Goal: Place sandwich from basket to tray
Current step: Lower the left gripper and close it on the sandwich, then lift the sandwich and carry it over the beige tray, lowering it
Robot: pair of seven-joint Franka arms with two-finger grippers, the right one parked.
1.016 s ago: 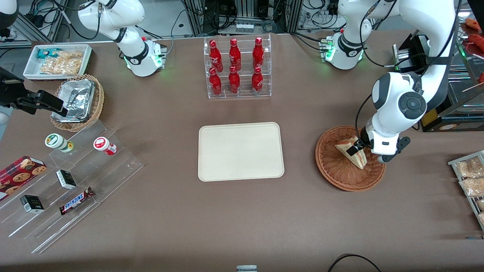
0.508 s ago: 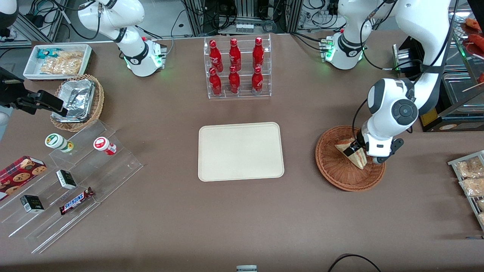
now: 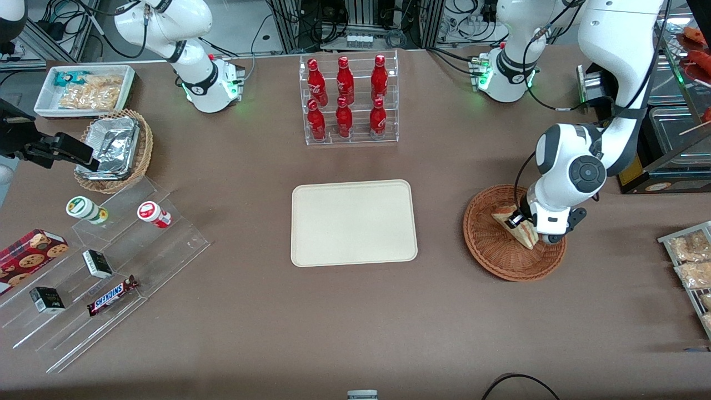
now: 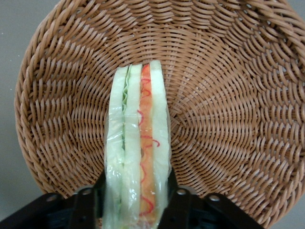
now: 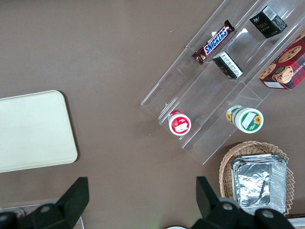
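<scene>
Two black fingers (image 4: 86,202) of the left arm's gripper (image 4: 136,200) are standing either side of the sandwich (image 4: 138,152), one against each bread face, with the wedge running out between the jaws and its red and green filling edge facing the wrist camera. The jaws are looking closed down to the wedge's thickness and are probably gripping it, though how hard they are pressing cannot be told. The sandwich is lying in the reddish-brown wicker basket (image 3: 494,258), and whether it is already lifting clear of the weave is not visible. In the front view the gripper (image 3: 519,219) is sitting low inside the basket, with the cream tray (image 3: 354,222) waiting well apart toward the parked arm's end of the table. Doing this step well is likely meaning a light, even squeeze so the soft bread is not crushing or its filling slipping out, then a straight rise until the wedge is clearing the basket's rim before any sideways travel toward the tray.
</scene>
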